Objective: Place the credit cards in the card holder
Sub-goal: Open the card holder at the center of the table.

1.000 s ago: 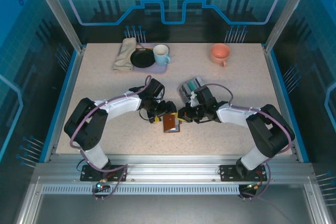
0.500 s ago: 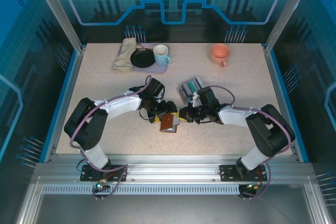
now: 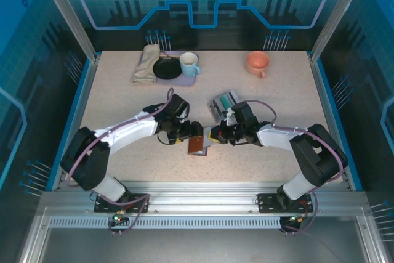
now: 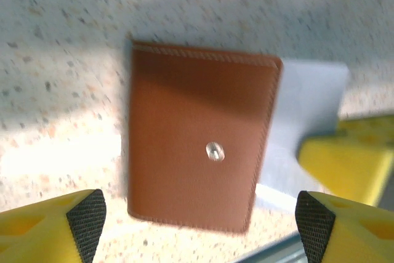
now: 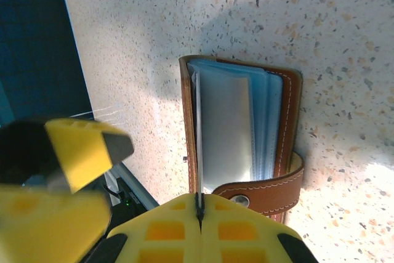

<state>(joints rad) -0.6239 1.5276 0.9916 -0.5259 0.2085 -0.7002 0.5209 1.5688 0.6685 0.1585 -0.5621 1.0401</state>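
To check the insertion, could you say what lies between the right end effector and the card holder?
Right wrist view: a thin card, edge-on, runs from the right end effector into the card holder.

Placing the card holder (image 3: 197,146) on the table (image 3: 123,100), just below frame centre in the top view. Finding the left gripper (image 3: 195,133) just above and left of it and the right gripper (image 3: 215,133) just above and right. Logging a box tray (image 3: 223,101) just above the right gripper. Noting along the table's far edge, from left: a cloth (image 3: 146,63), then a dish (image 3: 165,68) and a mug (image 3: 189,64) on a mat (image 3: 184,80), then a cup (image 3: 258,63) well apart at upper right. Seeing, in the left wrist view, a credit card (image 4: 311,106) sticking out past the holder's right edge. Seeing it, in the right wrist view, standing on edge inside the holder, beside the left cover.
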